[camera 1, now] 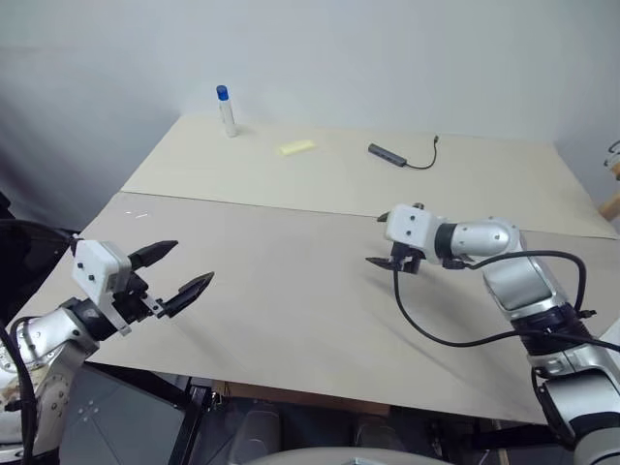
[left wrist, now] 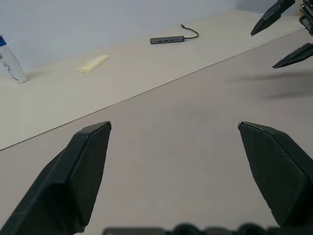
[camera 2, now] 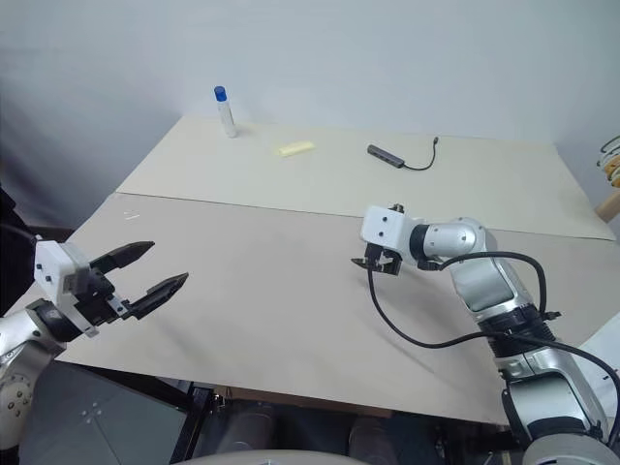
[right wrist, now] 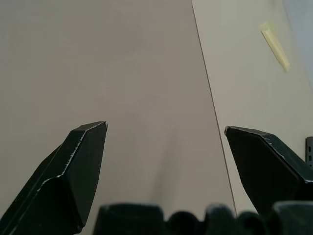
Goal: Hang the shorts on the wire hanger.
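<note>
The shorts are out of view, and the wire hanger is only partly in view. My left gripper (camera 1: 194,262) hovers open over the table's front left corner, nothing between its fingers. My right gripper (camera 1: 376,239) is open and empty too, hanging just above the middle of the table (camera 1: 291,310) and pointing left and slightly down. In the left wrist view my own left gripper (left wrist: 174,125) frames bare tabletop, with the right gripper (left wrist: 279,34) across from it. The right wrist view looks past the right gripper (right wrist: 165,127) at mostly bare board.
At the back of the table stand a white bottle with a blue cap (camera 1: 227,111), a small yellow piece (camera 1: 296,147) and a black cable with a small dongle (camera 1: 387,153). A seam (camera 1: 291,207) runs across the two beige boards. A rack with hangers (camera 2: 610,165) shows at the right edge.
</note>
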